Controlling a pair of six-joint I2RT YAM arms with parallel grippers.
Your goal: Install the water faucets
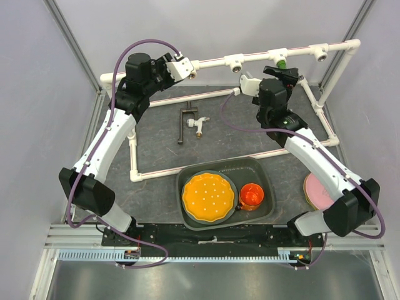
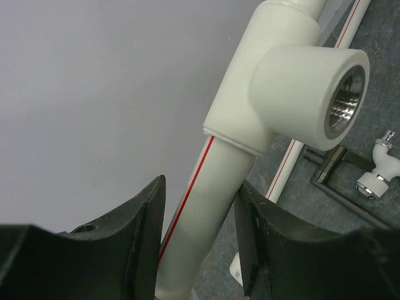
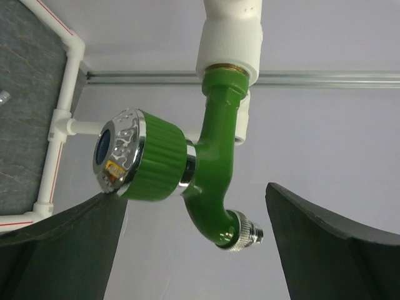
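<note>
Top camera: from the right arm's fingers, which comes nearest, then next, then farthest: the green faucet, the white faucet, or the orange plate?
1. Green faucet, right by the right fingers, on the back pipe.
2. White faucet, lying leftward on the mat.
3. Orange plate, in the near tray.

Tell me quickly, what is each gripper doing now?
Left gripper: closed on the white pipe.
Right gripper: open, straddling the green faucet, not touching.

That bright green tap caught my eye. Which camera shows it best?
The right wrist view: the green faucet fills the picture, set in a white socket, knob and silver tip clear. The top view shows only a small green spot; the left wrist view misses it.
</note>
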